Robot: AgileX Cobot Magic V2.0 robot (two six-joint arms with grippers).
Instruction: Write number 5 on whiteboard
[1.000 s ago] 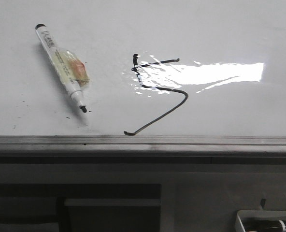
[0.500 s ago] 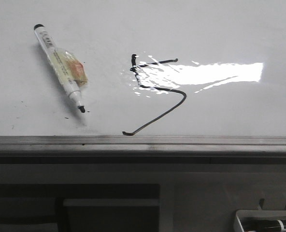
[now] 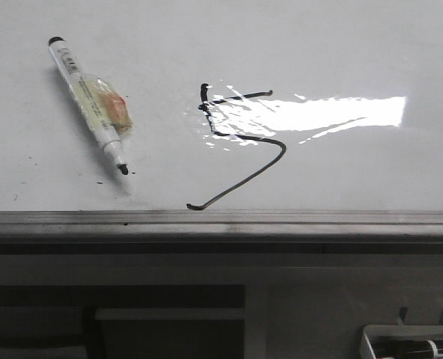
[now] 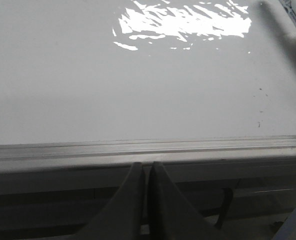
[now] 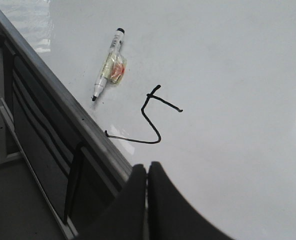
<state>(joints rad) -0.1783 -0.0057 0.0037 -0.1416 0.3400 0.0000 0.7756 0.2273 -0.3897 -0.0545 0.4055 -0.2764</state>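
Glossy white whiteboard [image 3: 371, 45] fills the scene, a bright glare patch right of its middle, and a grey metal rail [image 3: 281, 218] runs along its near edge. Below the rail sits a dark cabinet front [image 3: 169, 299]. Left gripper [image 4: 147, 172] hangs at that near edge, over the rail, its two fingers pressed together with nothing between them. Right gripper [image 5: 147, 175] hovers over the board near the rail, fingers likewise closed up and empty. Near the board's middle, by the near edge, sits the 5 [image 3: 240, 138]: short top bar, small vertical, and a long slanting tail that ends just short of the rail. Glare washes over its upper part. Toward the left edge a marker [image 3: 87, 101] lies flat on the board, uncapped, black tip pointing at the near edge, clear tape with an orange bit wrapped round its middle. Tiny black specks dot the board beside the tip.
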